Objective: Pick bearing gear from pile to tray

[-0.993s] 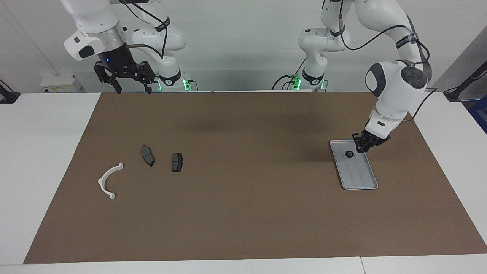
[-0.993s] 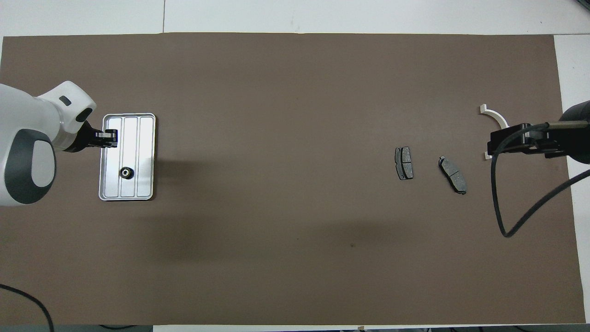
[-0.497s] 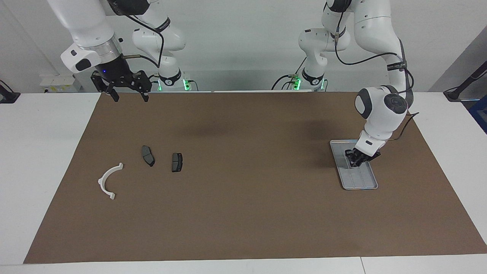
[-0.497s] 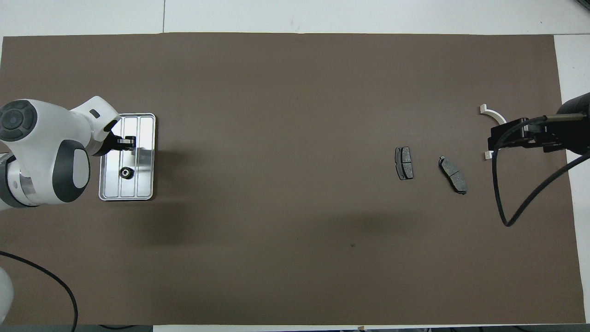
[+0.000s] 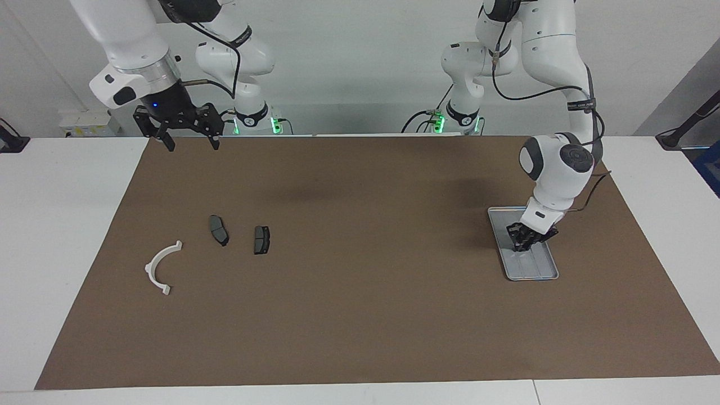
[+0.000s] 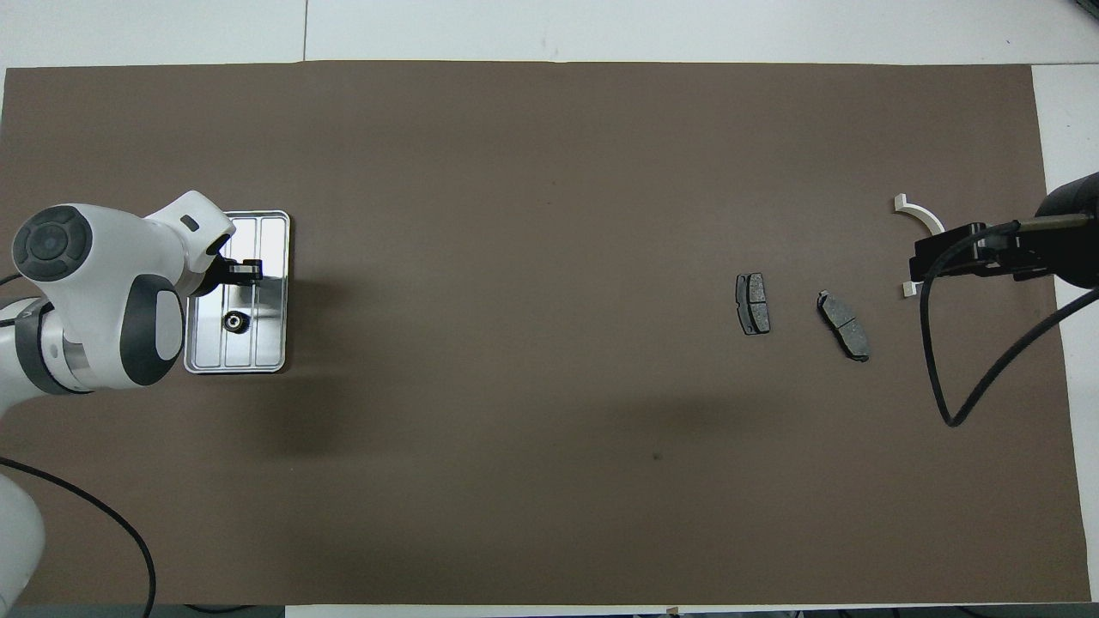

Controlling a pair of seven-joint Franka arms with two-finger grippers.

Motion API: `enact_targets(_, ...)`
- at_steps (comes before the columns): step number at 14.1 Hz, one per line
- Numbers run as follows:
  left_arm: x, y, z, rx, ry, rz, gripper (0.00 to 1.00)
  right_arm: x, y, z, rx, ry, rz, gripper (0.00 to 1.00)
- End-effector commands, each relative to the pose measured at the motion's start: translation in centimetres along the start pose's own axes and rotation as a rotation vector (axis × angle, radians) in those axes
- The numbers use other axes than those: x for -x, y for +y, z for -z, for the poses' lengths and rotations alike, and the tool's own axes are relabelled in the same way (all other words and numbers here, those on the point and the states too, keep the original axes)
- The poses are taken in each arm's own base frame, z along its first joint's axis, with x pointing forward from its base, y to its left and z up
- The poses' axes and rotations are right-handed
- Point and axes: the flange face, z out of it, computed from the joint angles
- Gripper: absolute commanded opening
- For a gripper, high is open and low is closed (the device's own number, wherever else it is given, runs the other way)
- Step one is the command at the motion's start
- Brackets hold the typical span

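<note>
Gear (image 6: 233, 322), small, black and round, lies loose in the tray (image 6: 273, 257), on the part of the tray base nearer the robots. Left end effector (image 5: 522, 245) is down over the tray, with its fingertips closed on another small black gear; in the overhead view (image 6: 251, 271) it covers the tray's middle, just beside the loose gear but apart from it. The tray sits on the brown mat (image 5: 360, 315) toward the left arm's end of the tabletop (image 5: 62, 225).

Right end effector (image 5: 188, 142) hangs spread wide and holding nothing, up over the mat at the right arm's end. Below lie a white plastic arc (image 5: 161, 268) and two dark grey pads (image 5: 218, 229) (image 5: 261, 239), side by side and well apart from the tray.
</note>
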Motion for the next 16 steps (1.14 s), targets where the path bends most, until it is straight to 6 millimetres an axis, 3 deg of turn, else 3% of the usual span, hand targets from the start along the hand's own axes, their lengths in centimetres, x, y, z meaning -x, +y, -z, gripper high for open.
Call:
enact_targets(1, 0.4, -0.1, -1.1, 0.008, 0.014, 0.001, 0.0, 0.2, 0.2, 0.3, 0.045, 0.022, 0.032, 1.0)
enact_targets(2, 0.4, -0.2, -1.1, 0.008, 0.009, 0.003, 0.0, 0.1, 0.3, 0.3, 0.068, 0.025, 0.034, 1.0)
enact_targets(3, 0.3, -0.1, -0.9, 0.009, 0.002, 0.001, 0.57, 0.1, 0.2, 0.3, 0.074, 0.029, 0.037, 1.0)
enact_targets(4, 0.3, 0.1, -0.7, 0.01, -0.012, -0.002, 1.0, 0.1, 0.3, 0.3, 0.078, 0.03, 0.037, 1.0)
enact_targets(8, -2.1, -0.5, 5.3, 0.016, -0.066, 0.005, 1.0, 0.1, 0.3, 0.4, 0.081, 0.031, 0.04, 1.0)
enact_targets(10, -3.1, -1.2, 11.7, 0.018, -0.005, 0.021, 1.0, 0.2, 0.3, 0.5, 0.081, 0.033, 0.04, 1.0)
enact_targets(13, -2.9, -2.6, 23.6, 0.028, 0.103, 0.163, 1.0, 0.2, 0.0, 0.5, 0.078, 0.033, 0.042, 1.0)
enact_targets(16, -0.6, -1.7, 31.4, 0.046, 0.108, 0.254, 1.0, 0.2, 0.1, 0.5, 0.076, 0.034, 0.041, 1.0)
